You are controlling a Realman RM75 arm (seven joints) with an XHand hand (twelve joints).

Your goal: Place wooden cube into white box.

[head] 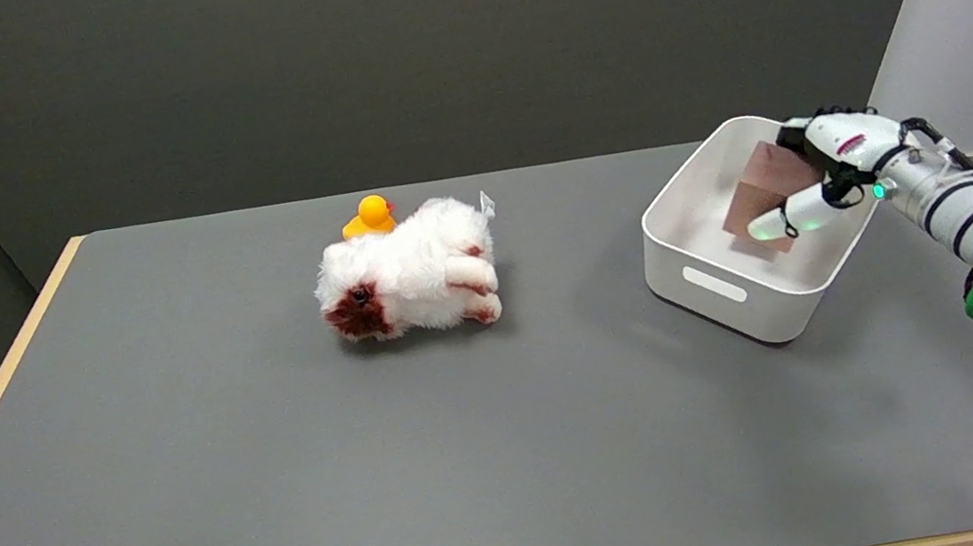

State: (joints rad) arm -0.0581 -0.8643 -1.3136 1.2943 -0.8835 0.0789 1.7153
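My right arm comes in from the lower right: glossy white segmented shells, black cabling along it, a green clip or loop near the wrist.

My right hand is over the white box, fingers closed on the wooden cube. One white finger runs across the cube's near face with a green light glowing at its tip, the black-and-white fingers wrap the upper right corner. The cube has flat brown faces, matte, sharp edges, and is tilted on a corner. It's inside the box's outline, above the floor; can't tell if it touches the bottom.

The box is smooth white plastic, a rounded-corner rectangular tub with an open top and a slot handle cut into the near wall. It sits turned at an angle on the right side of the surface. Only the cube and my fingers are in it.

The surface is flat matte grey with a light wood edge strip on the left and near sides.

Farther back at centre, well apart from the box: a plush toy animal lying on its side, shaggy white fur, reddish-brown patches on face and paws, small white tag at the rear, no readable print. Just behind it, touching or nearly so, is a yellow rubber duck, smooth and glossy.
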